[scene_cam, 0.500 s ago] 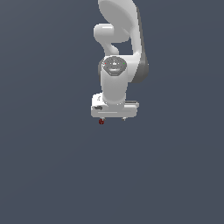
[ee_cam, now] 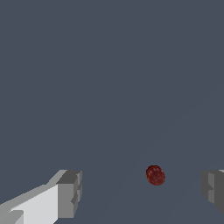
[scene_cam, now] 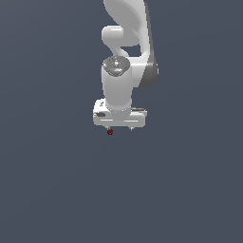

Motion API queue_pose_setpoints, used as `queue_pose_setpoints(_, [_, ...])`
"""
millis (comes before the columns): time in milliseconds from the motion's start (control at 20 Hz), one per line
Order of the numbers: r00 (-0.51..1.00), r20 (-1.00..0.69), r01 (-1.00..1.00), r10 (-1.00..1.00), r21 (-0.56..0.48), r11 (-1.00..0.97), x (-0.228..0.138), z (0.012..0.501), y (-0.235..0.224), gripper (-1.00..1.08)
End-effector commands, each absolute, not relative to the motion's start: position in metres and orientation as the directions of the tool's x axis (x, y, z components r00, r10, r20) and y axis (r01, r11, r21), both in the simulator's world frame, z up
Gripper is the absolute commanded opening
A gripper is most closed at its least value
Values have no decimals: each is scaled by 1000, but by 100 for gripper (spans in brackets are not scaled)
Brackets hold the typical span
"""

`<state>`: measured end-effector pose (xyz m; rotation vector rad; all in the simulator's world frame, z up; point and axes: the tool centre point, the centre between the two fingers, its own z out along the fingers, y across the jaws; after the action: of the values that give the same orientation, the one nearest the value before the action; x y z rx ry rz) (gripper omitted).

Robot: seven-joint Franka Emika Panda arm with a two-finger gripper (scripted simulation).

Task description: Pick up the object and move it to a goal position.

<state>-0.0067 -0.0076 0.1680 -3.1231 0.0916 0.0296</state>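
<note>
— How many arms do you count?

— One white arm (scene_cam: 124,57), seen only in part in the exterior view.

— Grippers?

— One gripper (scene_cam: 120,129) at its lower end. In the wrist view it shows two fingers (ee_cam: 69,192), one at about eight o'clock of the picture, the other at about four o'clock, with a wide gap between them.

— And loose things?

— One dark red blob (ee_cam: 155,175), small and roundish. In the exterior view the same single blob sits at about seven o'clock of the gripper body, just beneath it.

— Anything else to count?

— One plain grey-blue ground (scene_cam: 57,190) behind everything.
</note>
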Motion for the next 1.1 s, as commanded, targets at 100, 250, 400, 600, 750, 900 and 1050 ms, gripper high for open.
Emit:
queue_pose_setpoints(100, [998, -13, -69, -69, -19, -997, -5, 171, -10, 100])
queue_pose_setpoints(250, [998, -13, -62, -61, -19, -998, -5, 170, -11, 100])
queue_pose_setpoints(400, [999, -13, -43, -43, -17, -999, -6, 168, -12, 100])
queue_pose_setpoints(600, [1000, -13, 0, 0, -14, -1000, -9, 164, -16, 100])
queue_pose_setpoints(750, [999, -13, 45, 45, -11, -999, -11, 159, -19, 100])
queue_pose_setpoints(900, [995, -14, 101, 101, -8, -995, -15, 154, -23, 100])
queue_pose_setpoints(1050, [985, -14, 169, 169, -5, -986, -19, 147, -28, 100])
